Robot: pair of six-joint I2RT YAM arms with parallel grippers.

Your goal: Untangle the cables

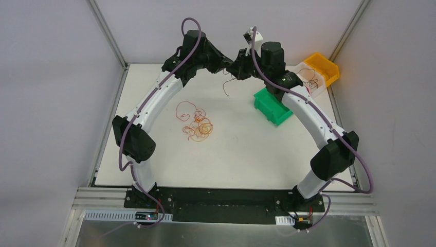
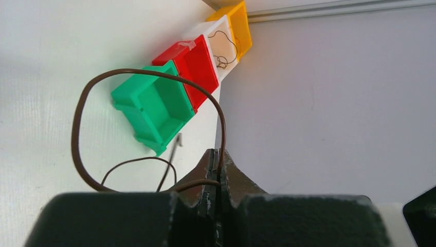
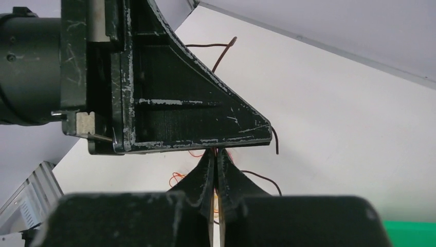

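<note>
A dark brown cable (image 2: 77, 128) is pinched in my left gripper (image 2: 218, 163), which is shut on it and held high over the far middle of the table (image 1: 226, 64). The cable loops out to the left and its end dangles below (image 1: 226, 86). My right gripper (image 3: 216, 153) is shut, its tips right against the underside of the left gripper's body (image 3: 169, 98). I see no wire between its jaws. The brown cable shows beside it (image 3: 275, 141). The remaining red, orange and yellow cables (image 1: 197, 123) lie tangled on the table.
A row of bins stands at the back right: green (image 1: 272, 105), red (image 2: 198, 64), white (image 1: 308, 77) holding a thin wire, and yellow (image 1: 323, 67). The white table (image 1: 241, 154) ends at metal rails by grey walls.
</note>
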